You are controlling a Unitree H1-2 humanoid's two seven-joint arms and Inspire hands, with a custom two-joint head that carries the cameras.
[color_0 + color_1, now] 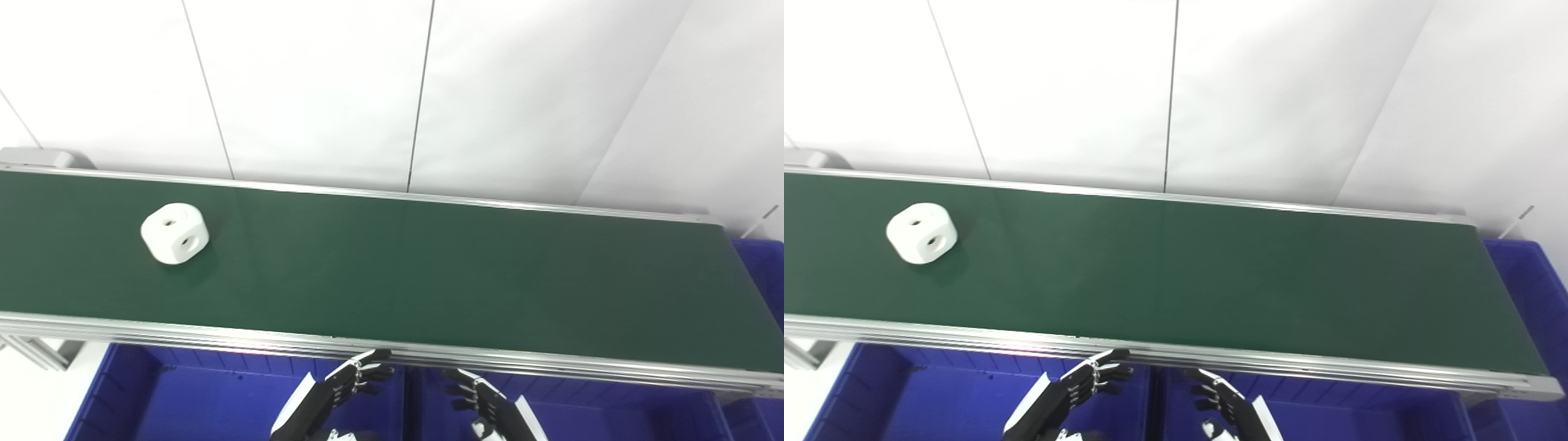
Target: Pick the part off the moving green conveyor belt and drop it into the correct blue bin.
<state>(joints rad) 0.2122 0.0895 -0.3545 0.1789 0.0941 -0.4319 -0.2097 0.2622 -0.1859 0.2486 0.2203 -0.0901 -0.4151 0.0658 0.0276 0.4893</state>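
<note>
A white rounded block (174,233) with round holes in its faces lies on the green conveyor belt (429,269) near its left end; it also shows in the right eye view (922,233). My left hand (358,375) and my right hand (474,392) hang low in front of the belt's near rail, over the blue bins. Both hands are open and hold nothing, fingers pointing toward the belt. Both are far to the right of the block.
Two blue bins sit below the belt's near edge, one at the left (184,398) and one at the right (612,416). Another blue bin (762,269) stands past the belt's right end. An aluminium rail (245,340) borders the belt. White wall panels stand behind.
</note>
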